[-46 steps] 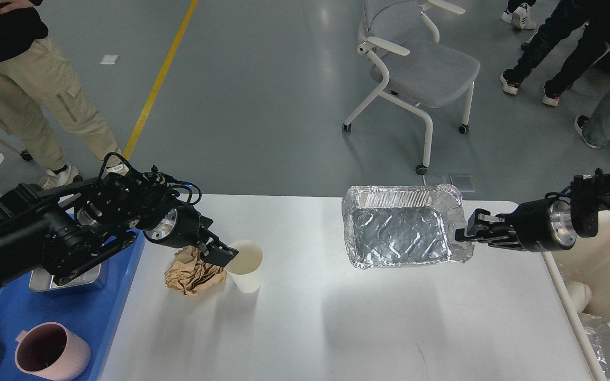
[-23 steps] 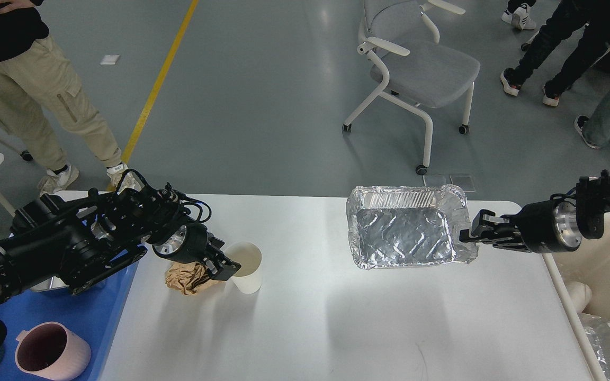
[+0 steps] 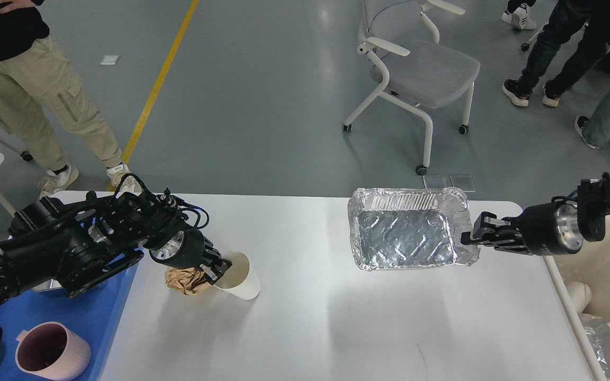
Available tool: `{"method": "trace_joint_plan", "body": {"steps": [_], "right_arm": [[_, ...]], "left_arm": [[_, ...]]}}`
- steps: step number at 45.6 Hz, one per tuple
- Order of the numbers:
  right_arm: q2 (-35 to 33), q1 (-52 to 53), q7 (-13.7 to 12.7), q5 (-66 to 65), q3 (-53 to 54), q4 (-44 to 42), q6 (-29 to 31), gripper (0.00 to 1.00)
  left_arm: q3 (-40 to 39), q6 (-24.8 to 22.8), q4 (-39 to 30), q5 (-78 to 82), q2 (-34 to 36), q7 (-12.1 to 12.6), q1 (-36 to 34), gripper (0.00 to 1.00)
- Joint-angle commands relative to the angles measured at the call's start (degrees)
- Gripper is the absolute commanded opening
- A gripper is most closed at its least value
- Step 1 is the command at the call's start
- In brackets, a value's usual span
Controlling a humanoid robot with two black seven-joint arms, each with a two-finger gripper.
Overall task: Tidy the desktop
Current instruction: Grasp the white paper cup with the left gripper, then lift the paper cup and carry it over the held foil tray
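The white desktop (image 3: 337, 323) carries a white paper cup (image 3: 240, 279) and a crumpled brown paper wad (image 3: 182, 279), with a crinkled foil tray (image 3: 408, 233) held above the desktop. My left gripper (image 3: 218, 267) is shut on the cup's left rim. The cup leans, its mouth tipped toward the gripper, and the wad lies just left of it, partly under my wrist. At the right, my right gripper (image 3: 472, 236) is shut on the foil tray's right rim. The tray looks empty and is held up over the desktop's far right part.
A blue tray (image 3: 80, 317) at the left holds a pink mug (image 3: 51, 353) and a metal container (image 3: 50, 286). A cream bin (image 3: 604, 286) with foil inside stands off the right edge. A grey chair (image 3: 421, 69) and several people stand beyond the desktop.
My left gripper moved lower and slightly left at the cup's rim, and the upright cup has tipped over toward it. My right gripper drew the foil tray a little to the right.
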Motion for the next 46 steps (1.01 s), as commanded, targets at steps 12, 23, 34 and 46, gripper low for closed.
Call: {"method": "trace_joint_plan", "body": {"steps": [12,23,34,46], "right_arm": [[0.1,-0.9,0.0,0.0,0.0,-0.4,0.0,0.0],[0.2,-1.1,-0.2,0.0,-0.2,-0.5,0.0,0.0],[0.3,-1.6,-0.1,0.0,-0.4,-0.3,0.0,0.0],[0.3,-1.7,-0.2,0.0,-0.4,1.1,0.1,0.0]], "left_arm": [[-3.6,-0.1,-3.0,-1.6,4.3,-2.5,-0.6,0.0],[-10.0,-0.9,-16.1,-6.7,18.2,-2.8,-0.2,0.02],[-20.7,-4.3,-25.0,-14.7,25.5,-2.8,-1.2,0.02],[-27.7,-15.3,-26.7,-16.5,20.1,-2.3,-12.9,0.03]]}}
